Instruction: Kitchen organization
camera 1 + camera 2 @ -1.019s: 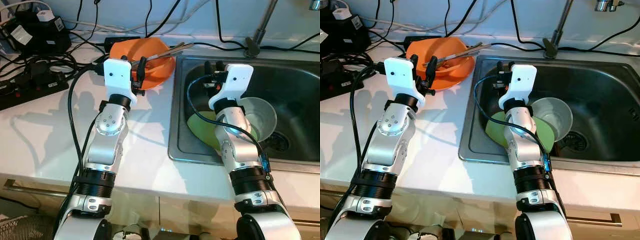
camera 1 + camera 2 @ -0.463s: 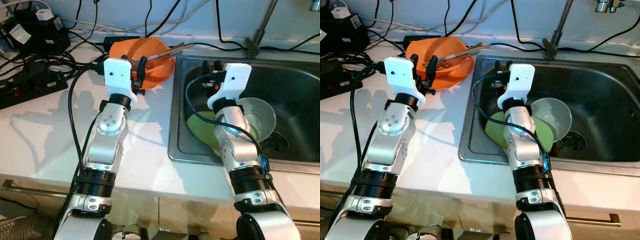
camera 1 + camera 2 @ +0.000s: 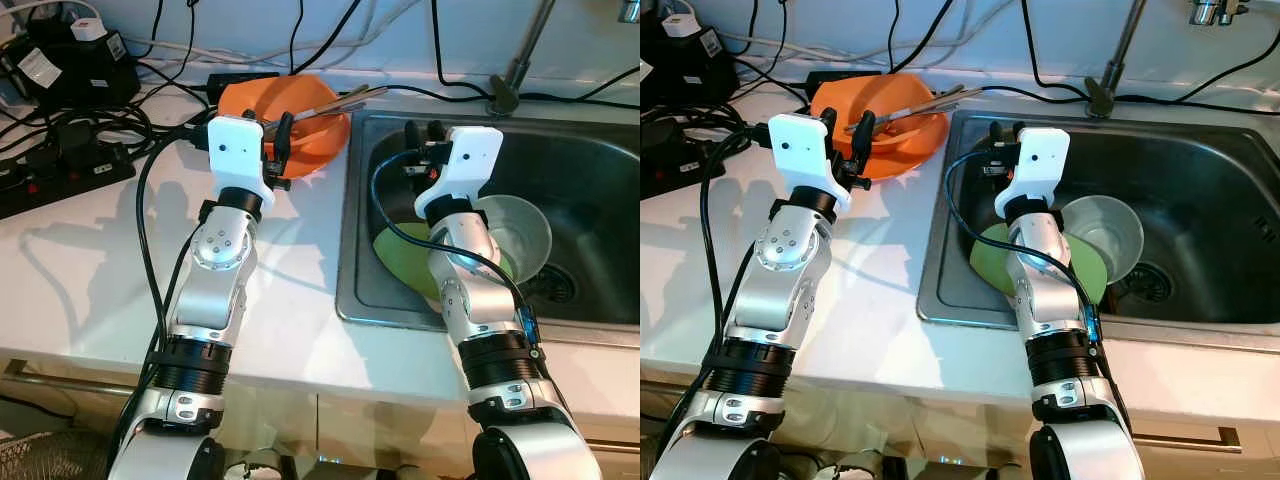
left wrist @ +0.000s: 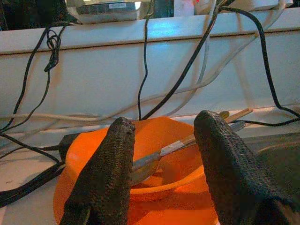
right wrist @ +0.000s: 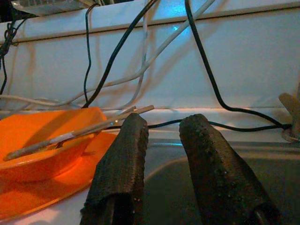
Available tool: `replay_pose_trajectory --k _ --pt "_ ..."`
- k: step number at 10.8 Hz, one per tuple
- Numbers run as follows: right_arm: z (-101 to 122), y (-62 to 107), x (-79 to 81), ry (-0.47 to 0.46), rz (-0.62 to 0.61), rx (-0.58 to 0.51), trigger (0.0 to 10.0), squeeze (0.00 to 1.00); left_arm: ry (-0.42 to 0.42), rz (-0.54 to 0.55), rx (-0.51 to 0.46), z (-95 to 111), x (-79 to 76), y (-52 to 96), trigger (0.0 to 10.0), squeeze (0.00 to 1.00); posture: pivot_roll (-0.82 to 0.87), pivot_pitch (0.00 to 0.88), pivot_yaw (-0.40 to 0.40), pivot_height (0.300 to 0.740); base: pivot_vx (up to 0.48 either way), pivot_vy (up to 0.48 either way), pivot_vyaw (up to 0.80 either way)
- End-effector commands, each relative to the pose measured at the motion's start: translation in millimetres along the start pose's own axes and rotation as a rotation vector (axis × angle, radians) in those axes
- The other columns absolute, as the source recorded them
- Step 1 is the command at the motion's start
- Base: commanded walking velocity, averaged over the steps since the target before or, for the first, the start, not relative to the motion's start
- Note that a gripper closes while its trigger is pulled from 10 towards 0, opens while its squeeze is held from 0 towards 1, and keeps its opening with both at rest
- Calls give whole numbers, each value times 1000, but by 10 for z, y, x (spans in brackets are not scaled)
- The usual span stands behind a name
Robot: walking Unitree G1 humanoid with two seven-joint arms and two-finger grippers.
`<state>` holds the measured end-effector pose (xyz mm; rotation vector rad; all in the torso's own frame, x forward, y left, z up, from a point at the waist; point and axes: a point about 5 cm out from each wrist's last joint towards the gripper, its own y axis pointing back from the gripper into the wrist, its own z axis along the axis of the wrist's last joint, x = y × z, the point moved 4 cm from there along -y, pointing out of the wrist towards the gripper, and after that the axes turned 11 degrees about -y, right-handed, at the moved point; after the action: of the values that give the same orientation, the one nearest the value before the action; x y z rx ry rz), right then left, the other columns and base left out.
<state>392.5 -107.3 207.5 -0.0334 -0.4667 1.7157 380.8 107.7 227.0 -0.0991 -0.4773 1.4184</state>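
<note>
Head views: your left gripper (image 3: 278, 138) hovers at the near rim of the orange bowl (image 3: 315, 140), fingers apart, nothing held. The bowl sits on the counter (image 3: 90, 260) just left of the sink (image 3: 590, 180), stacked on an orange plate, with utensils (image 3: 345, 100) propped inside and their handles jutting over the rim toward the sink. Your right gripper (image 3: 1005, 140) hangs over the sink's left part, fingers a little apart, empty. Behind its arm, in the sink, lie a green plate (image 3: 990, 262) and a clear bowl (image 3: 1110, 232).

Left wrist view: fingers (image 4: 108, 173) spread wide, orange bowl between and beyond them, utensil blade resting inside. Risk: if you push forward to pinch the rim, a finger likely catches a handle and levers the utensils out, or shoves the bowl back into the cables (image 4: 187, 70) behind it. A thin slick rim may also slip once lifted, dumping the utensils.

Right wrist view: fingers (image 5: 122, 164) slightly apart over the sink edge, orange bowl off to one side. Risk: the utensil tips reach toward this gripper; swing it bowl-ward and you probably knock them. Dropping straight down, the forearm may clip the clear bowl.
</note>
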Motion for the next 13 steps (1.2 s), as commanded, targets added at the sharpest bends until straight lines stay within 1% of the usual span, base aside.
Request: replay_pose_trajectory --k 1,13 --pt "24 -11 25 -7 13 -10 10000 0 -10 3 -14 49 -2 -28 10000 0 54 84 28 740 0 0 0" --pt "16 -13 27 -8 13 -8 10000 0 -10 0 -13 47 -5 -27 10000 0 57 83 28 740 0 0 0"
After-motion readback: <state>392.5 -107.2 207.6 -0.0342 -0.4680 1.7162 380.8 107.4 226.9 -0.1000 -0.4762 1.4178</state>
